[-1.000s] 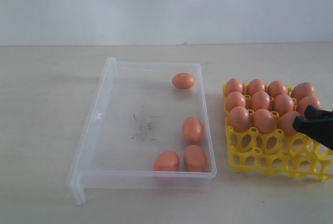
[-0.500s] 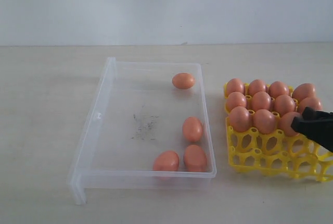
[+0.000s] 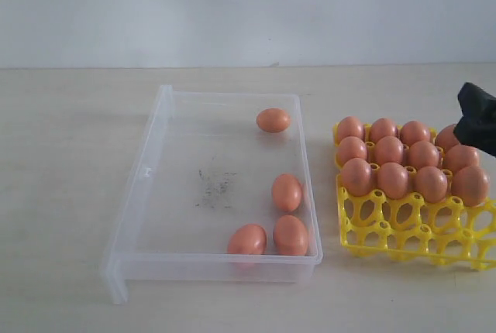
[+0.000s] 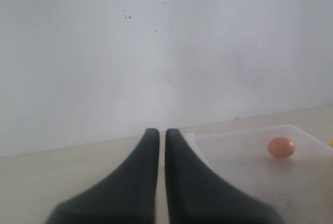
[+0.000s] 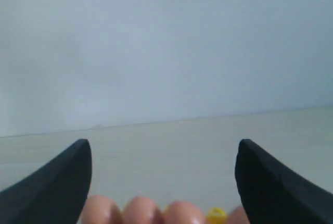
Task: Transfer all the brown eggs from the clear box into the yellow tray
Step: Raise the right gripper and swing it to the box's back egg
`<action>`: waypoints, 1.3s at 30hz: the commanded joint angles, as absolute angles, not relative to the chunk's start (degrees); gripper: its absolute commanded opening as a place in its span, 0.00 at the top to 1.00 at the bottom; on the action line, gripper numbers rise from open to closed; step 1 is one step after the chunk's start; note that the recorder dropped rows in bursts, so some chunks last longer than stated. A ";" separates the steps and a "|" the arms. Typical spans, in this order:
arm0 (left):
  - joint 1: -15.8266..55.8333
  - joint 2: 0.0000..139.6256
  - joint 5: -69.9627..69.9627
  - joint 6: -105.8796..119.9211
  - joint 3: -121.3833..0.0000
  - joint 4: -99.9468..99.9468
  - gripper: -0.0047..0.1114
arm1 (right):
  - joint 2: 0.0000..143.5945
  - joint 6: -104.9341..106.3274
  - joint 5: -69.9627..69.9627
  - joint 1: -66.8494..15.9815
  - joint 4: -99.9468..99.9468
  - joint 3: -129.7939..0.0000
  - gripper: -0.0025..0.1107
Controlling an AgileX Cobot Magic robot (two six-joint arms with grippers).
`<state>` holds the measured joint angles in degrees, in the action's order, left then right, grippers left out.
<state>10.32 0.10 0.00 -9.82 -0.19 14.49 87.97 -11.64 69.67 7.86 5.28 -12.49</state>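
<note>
Several brown eggs [image 3: 287, 192] lie in the clear box [image 3: 147, 193], one near its far end [image 3: 273, 120] and the others along its right wall. The yellow tray [image 3: 403, 228] to the right holds several brown eggs [image 3: 394, 180] in its three back rows; its front cups are empty. My right gripper [image 3: 474, 120] hangs above the tray's right end, open and empty; in the right wrist view its fingers [image 5: 67, 174] stand wide apart over a row of eggs [image 5: 140, 211]. My left gripper [image 4: 161, 133] is shut and empty, beside the box, with one egg [image 4: 281, 147] ahead.
Bare beige tabletop [image 3: 62, 139] lies to the left of and behind the box. A white wall [image 3: 248, 8] closes off the back. Dark specks [image 3: 215, 187] mark the box floor.
My right gripper has opened and lifted up and away from the tray. An egg now sits uncovered at the right end of the third row.
</note>
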 commanded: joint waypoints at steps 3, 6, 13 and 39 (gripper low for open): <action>10.56 0.00 0.00 -9.74 0.00 14.40 0.93 | 83.27 -11.18 69.96 2.85 30.66 -15.38 0.58; 10.56 0.00 0.00 -9.74 0.00 14.40 0.93 | 83.27 -8.59 69.96 -2.87 33.88 -17.54 0.81; 10.56 0.00 0.00 -9.74 0.00 14.40 0.93 | 83.27 -11.57 44.28 -18.84 30.40 -27.59 0.98; 10.56 0.00 0.00 -9.74 0.00 14.40 0.93 | 116.82 32.99 -38.11 -28.48 28.41 -89.50 0.68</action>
